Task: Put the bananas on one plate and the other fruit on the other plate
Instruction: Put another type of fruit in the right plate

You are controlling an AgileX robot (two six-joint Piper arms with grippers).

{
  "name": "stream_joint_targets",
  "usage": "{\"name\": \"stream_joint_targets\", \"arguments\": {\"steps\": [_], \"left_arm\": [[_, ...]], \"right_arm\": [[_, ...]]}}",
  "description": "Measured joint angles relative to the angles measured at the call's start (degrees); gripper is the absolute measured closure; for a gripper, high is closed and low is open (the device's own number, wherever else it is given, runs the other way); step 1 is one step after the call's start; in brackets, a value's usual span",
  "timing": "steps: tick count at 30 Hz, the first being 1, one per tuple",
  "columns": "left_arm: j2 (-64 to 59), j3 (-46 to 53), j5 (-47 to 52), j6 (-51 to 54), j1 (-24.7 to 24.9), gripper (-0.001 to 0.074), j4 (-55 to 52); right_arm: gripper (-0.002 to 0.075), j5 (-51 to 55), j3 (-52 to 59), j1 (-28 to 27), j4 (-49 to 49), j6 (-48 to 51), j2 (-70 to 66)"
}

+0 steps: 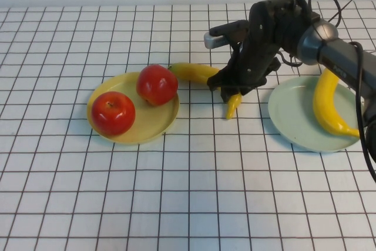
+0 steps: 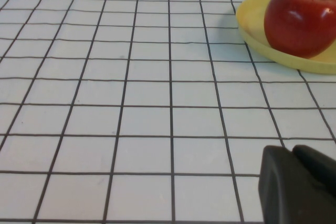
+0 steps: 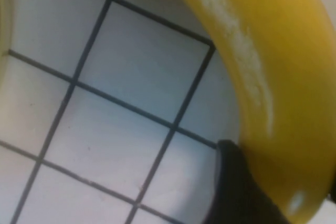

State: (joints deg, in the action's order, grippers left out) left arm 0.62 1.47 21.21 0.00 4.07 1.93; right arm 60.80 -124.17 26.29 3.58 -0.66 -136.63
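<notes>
Second banana in the grasp, both apples already plated.

The right tool (image 1: pixel 230 89) is closed narrowly around one end of the loose banana (image 1: pixel 197 73), which lies on the gridded surface (image 1: pixel 188 186) between the yellow plate (image 1: pixel 151 123) holding two red apples (image 1: pixel 157 84) and the mint plate (image 1: pixel 288 123) holding the other banana (image 1: pixel 328 105). Next, I judge: lift and carry it to the mint plate. The left tool (image 2: pixel 299 184) sits parked low near the yellow plate; it is fully closed.

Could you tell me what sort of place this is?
Probably a robot test bench, not a kitchen: a white gridded table, glossy toy-like apples on a yellow plate, and the right hand gripping a banana. The left hand hovers aside.
</notes>
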Motion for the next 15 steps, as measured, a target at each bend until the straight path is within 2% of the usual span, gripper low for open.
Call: {"name": "stream_joint_targets", "arguments": {"steps": [6,12,15], "left_arm": [[0.0,0.0,0.0,0.0,0.0,0.0737,0.0],[0.0,0.0,0.0,0.0,0.0,0.0737,0.0],[0.0,0.0,0.0,0.0,0.0,0.0737,0.0]], "right_arm": [[0.041,5.1,-0.1,-0.8,-1.2,-0.7,3.1],[0.041,9.5,0.5,-5.0,-5.1,-1.7,9.4],[0.041,9.6,4.1,-7.3,-5.1,-2.0,13.8]]}}
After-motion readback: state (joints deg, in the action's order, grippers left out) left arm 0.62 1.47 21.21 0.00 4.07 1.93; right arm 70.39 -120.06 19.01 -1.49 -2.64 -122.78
